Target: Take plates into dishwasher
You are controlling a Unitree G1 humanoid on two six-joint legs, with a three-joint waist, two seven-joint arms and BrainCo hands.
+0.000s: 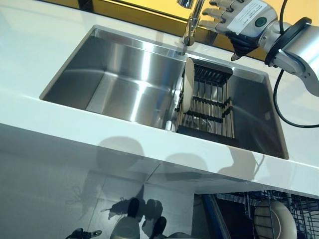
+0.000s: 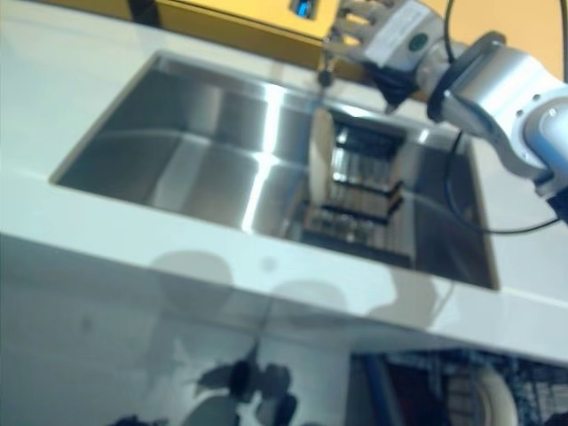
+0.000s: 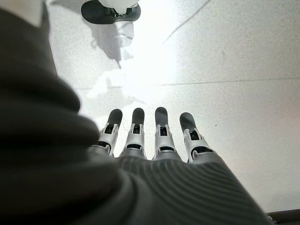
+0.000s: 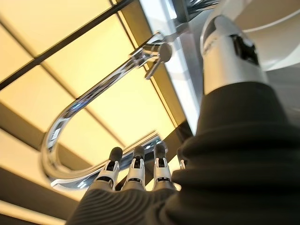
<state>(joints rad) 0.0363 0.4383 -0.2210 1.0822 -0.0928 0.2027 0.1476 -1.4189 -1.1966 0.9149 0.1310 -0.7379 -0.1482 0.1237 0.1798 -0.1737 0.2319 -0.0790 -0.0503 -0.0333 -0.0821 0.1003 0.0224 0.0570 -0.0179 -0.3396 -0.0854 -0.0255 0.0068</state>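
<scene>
The right hand (image 1: 238, 22) hangs up high behind the sink (image 1: 119, 79), level with the chrome faucet (image 1: 191, 25), fingers spread loose and holding nothing. It is close beside the faucet neck, and its own wrist view shows the curved spout arcing just past the fingertips (image 4: 135, 161), so the room on that side is tight. Below it the basin's back rim is bare steel.

One plate (image 1: 188, 85) stands on edge in the dish rack (image 1: 212, 102), which sits in the right part of the sink. The plate leans at the rack's left end, near the faucet base, with the rack's dark bars free to its right. The left part of the basin is bare steel with plenty of room.

The white countertop (image 1: 45, 45) wraps the sink on all sides, with a broad front edge between the basin and the robot. Down at lower right the dishwasher rack (image 1: 299, 209) is out below the counter edge, and what looks like another plate (image 1: 271, 219) stands in it, though that corner is cropped.

The left hand (image 3: 154, 140) just shows at the bottom edge of the head views and more fully in its wrist view, fingers straight and relaxed over pale grey floor (image 3: 234, 70).
</scene>
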